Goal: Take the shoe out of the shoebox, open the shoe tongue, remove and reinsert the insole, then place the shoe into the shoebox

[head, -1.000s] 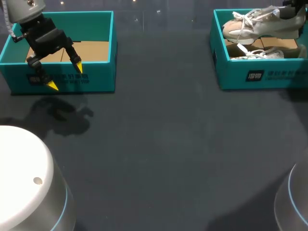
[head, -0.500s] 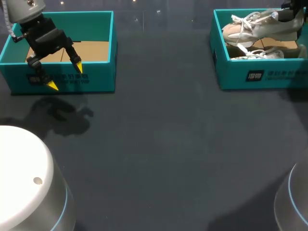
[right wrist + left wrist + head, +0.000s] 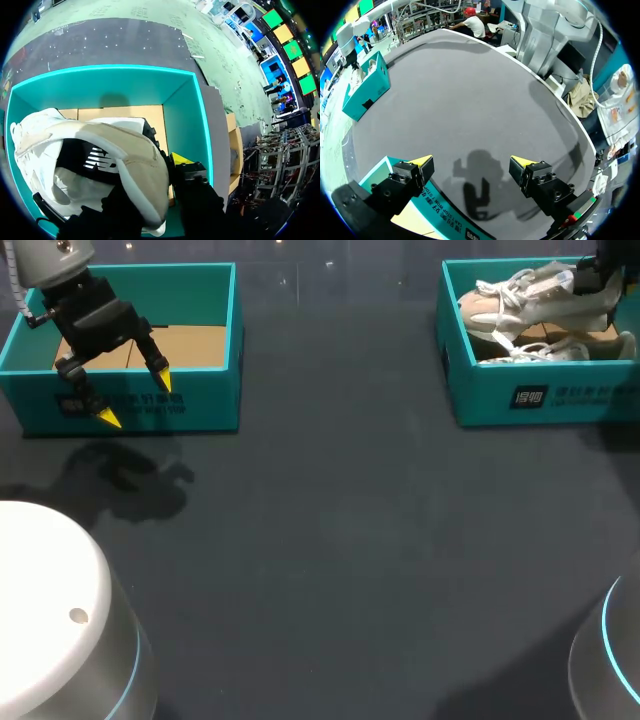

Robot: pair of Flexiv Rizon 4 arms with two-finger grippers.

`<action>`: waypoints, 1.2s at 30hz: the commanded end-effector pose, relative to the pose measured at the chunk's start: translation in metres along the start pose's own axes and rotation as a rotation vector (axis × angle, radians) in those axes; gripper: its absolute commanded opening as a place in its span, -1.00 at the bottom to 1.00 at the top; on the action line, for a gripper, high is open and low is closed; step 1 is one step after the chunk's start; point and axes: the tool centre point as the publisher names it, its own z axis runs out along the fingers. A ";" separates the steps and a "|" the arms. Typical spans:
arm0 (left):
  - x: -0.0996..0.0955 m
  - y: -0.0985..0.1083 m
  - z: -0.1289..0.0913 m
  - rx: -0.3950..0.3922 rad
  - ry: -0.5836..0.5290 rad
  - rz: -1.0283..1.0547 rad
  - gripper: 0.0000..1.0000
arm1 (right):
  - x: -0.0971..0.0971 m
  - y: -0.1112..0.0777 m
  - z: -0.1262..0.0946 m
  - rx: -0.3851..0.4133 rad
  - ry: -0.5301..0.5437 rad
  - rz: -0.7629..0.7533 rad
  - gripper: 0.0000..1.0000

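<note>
From above, the left gripper (image 3: 135, 400) hangs over the front wall of the left box (image 3: 200, 345), its yellow tips spread wide with nothing between them; one tip lies over the wall's outer face, the other also over it, just below the rim. Across the dark table (image 3: 350, 540), well apart, stands the right box (image 3: 470, 390). The shoe (image 3: 530, 298), beige with white laces, is raised over this box, toe toward the middle of the table, and the right gripper (image 3: 592, 275) grips it at the heel. A second shoe (image 3: 560, 352) lies on the box floor beneath it. In the left wrist view the left gripper (image 3: 471, 161) is wide open and empty, with bare table (image 3: 470, 90) and its own shadow ahead of it, and the teal wall of the left box (image 3: 437, 200) under and just behind its fingers. The right box (image 3: 370, 90) sits far off near the table's edge; the shoe is small there but can be made out. In the right wrist view the right gripper (image 3: 172, 162) is closed on the heel collar of the shoe (image 3: 120, 150): one yellow tip shows outside the heel, while the other finger is hidden by the shoe. The teal walls of the right box (image 3: 182, 110) and its cardboard floor lie beyond and beneath the shoe.
</note>
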 end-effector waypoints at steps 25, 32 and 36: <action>0.000 0.000 0.000 -0.002 0.001 0.001 1.00 | 0.003 0.010 0.040 0.023 0.041 -0.033 -1.00; 0.000 0.000 0.000 -0.002 0.001 0.001 1.00 | 0.007 0.012 0.052 0.035 0.048 -0.058 -1.00; 0.000 0.000 0.000 -0.002 0.001 0.001 1.00 | 0.009 0.011 0.059 0.058 0.054 -0.061 -1.00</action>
